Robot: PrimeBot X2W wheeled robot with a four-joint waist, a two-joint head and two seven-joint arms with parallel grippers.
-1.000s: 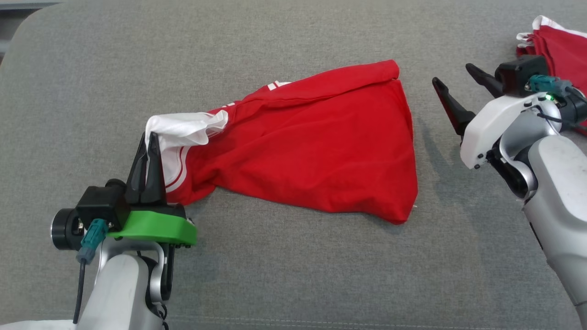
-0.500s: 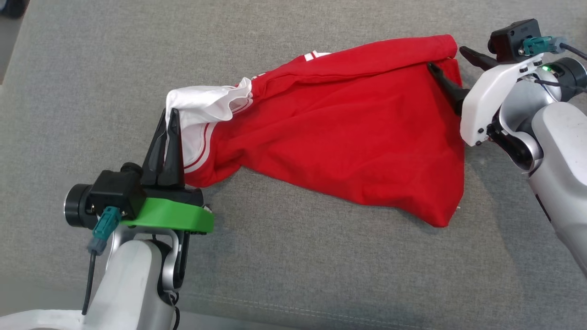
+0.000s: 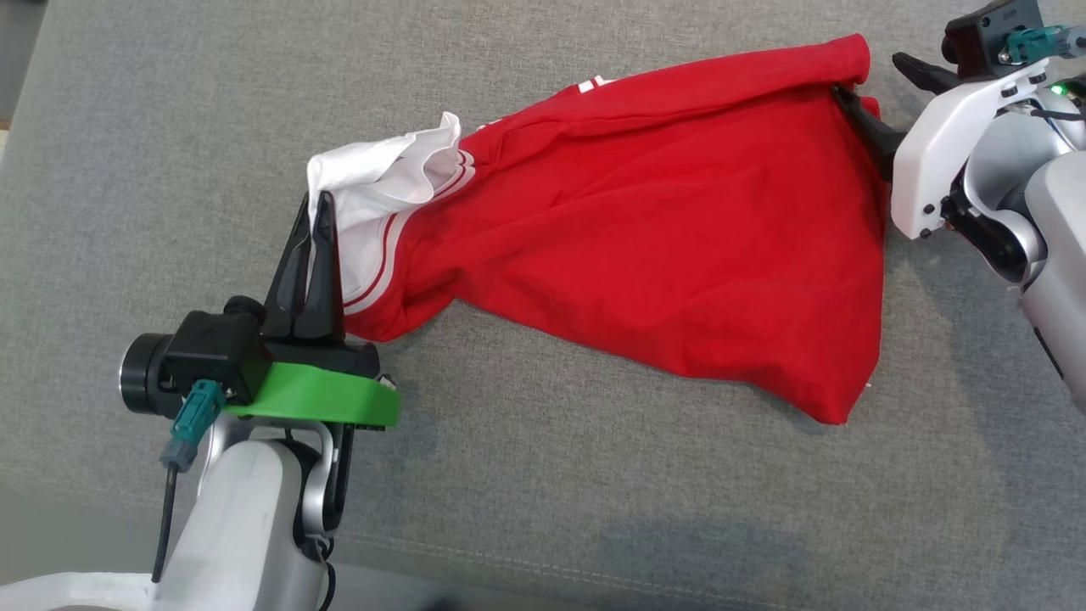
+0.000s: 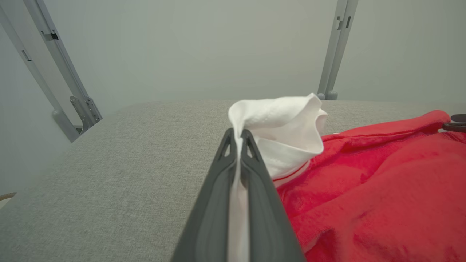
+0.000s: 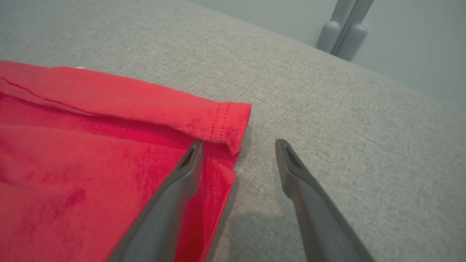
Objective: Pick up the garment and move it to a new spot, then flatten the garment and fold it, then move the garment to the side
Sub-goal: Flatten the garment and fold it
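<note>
The red garment (image 3: 645, 238) lies rumpled across the middle of the grey cushion (image 3: 543, 509), stretched from its white sleeve (image 3: 373, 182) on the left to its hem on the right. The left gripper (image 3: 314, 204) is clamped tight on the sleeve's edge, and white cloth bunches up above the fingertips in the left wrist view (image 4: 237, 133). The right gripper (image 3: 870, 75) stands with its fingers spread wide at the hem's far corner: in the right wrist view (image 5: 239, 142) one finger lies over the red fabric just inside the stitched hem and the other over bare cushion beside it. Bare cushion runs wide along the near edge in front of the garment, out to the left edge past the sleeve, and from the hem to the far edge, beyond which grey posts (image 5: 342, 32) stand.
</note>
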